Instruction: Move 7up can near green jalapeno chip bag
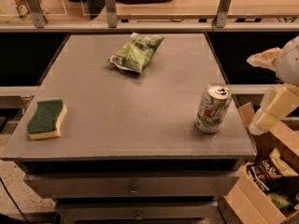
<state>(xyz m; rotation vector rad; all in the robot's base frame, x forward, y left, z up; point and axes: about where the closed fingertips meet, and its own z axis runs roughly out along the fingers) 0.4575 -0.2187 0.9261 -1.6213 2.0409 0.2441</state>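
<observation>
Currently my gripper (273, 107) hovers right of the table (117, 125), fully open. The 7up can (213, 108) stands near that edge, far from the green jalapeno chip bag (136, 53); a clumsy bump could topple it off.

The 7up can (213, 108) stands upright near the right front corner of the grey table (135, 111), well apart from the green jalapeno chip bag (136, 52), which lies flat towards the far edge, left of centre. A green-topped yellow sponge (46, 119) lies by the left front edge. The gripper (273, 107) hangs off the table's right side, near the can but apart from it, above an open cardboard box (261, 190) of snack packets.
</observation>
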